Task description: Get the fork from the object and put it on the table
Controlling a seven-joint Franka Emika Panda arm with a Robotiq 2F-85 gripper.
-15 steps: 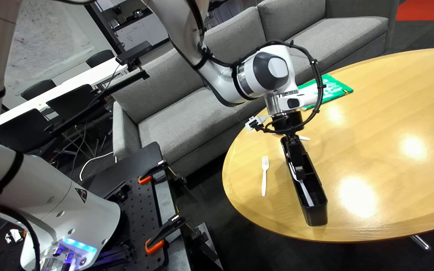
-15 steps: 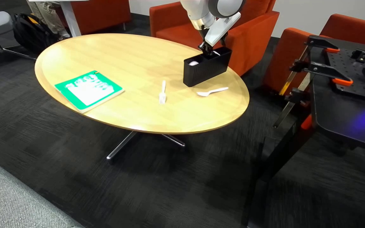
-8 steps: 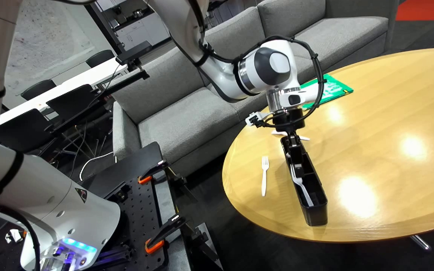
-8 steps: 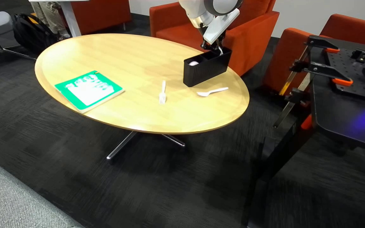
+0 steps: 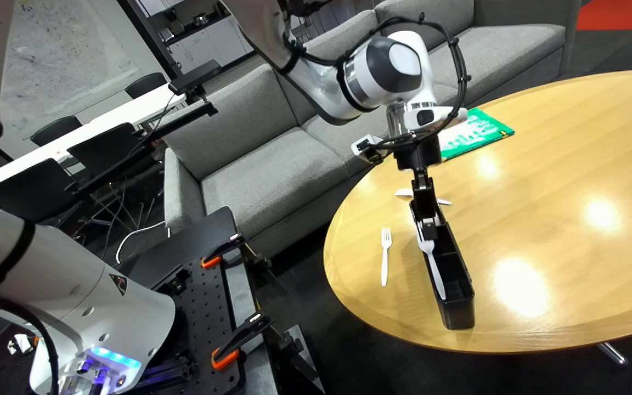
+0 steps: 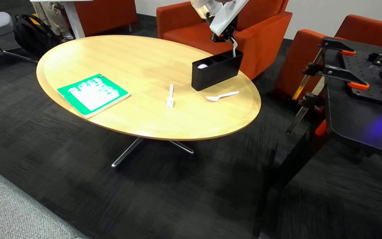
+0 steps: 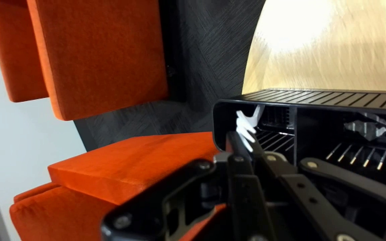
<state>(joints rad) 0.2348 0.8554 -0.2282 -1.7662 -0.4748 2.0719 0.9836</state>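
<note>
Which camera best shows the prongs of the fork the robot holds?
The wrist view: the held fork shows its prongs close up, at the tip of the tool. Both exterior views also show it, but small, prongs hard to make out.

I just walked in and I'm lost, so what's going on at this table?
A robot arm has its claw closed on the tine end of a white fork, whose handle reaches down into an end compartment of a black holder. The fork isn't on the table yet. Another fork and a white spoon lie there.
</note>
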